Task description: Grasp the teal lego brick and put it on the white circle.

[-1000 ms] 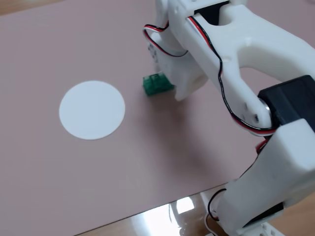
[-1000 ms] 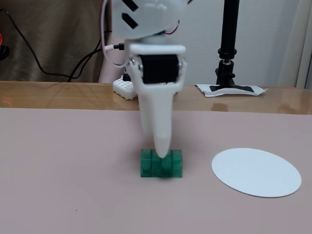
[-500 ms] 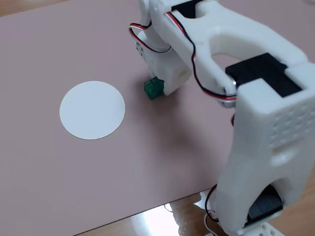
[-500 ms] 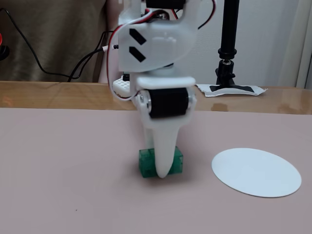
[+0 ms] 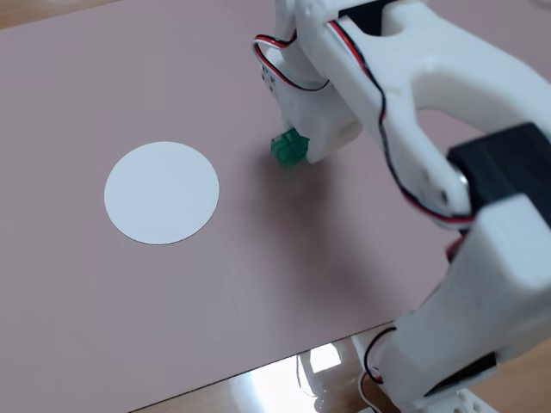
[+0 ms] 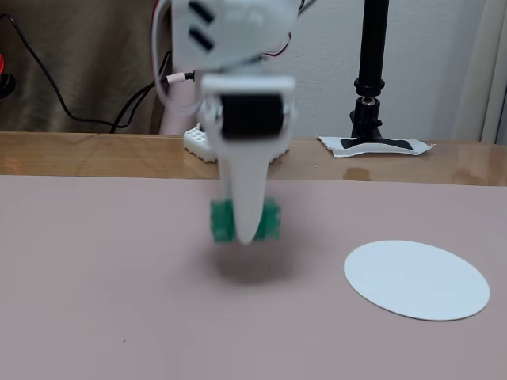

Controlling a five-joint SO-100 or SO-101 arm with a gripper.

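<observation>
Pink matting covers most of the wooden table; in both fixed views it carries only two loose things. Behind the table in one fixed view stand a pale wall, a black stand with a taped foot, and dark cables running down at the left.

The arm is white with black motors and red, white and black wires. In one fixed view it reaches from the lower right toward the upper middle; in the other it comes down from the top, facing the camera.

The gripper is closed on the brick, whose teal ends show on either side of the white front finger. A soft shadow lies on the mat below the brick, so it appears to be lifted slightly off the surface, though blur makes the gap hard to judge. In the other fixed view the brick pokes out at the gripper's left edge.

The white circle lies flat on the mat, well apart from the brick: to its left in that fixed view, and to the right and nearer in the front one. Nothing rests on it.
</observation>
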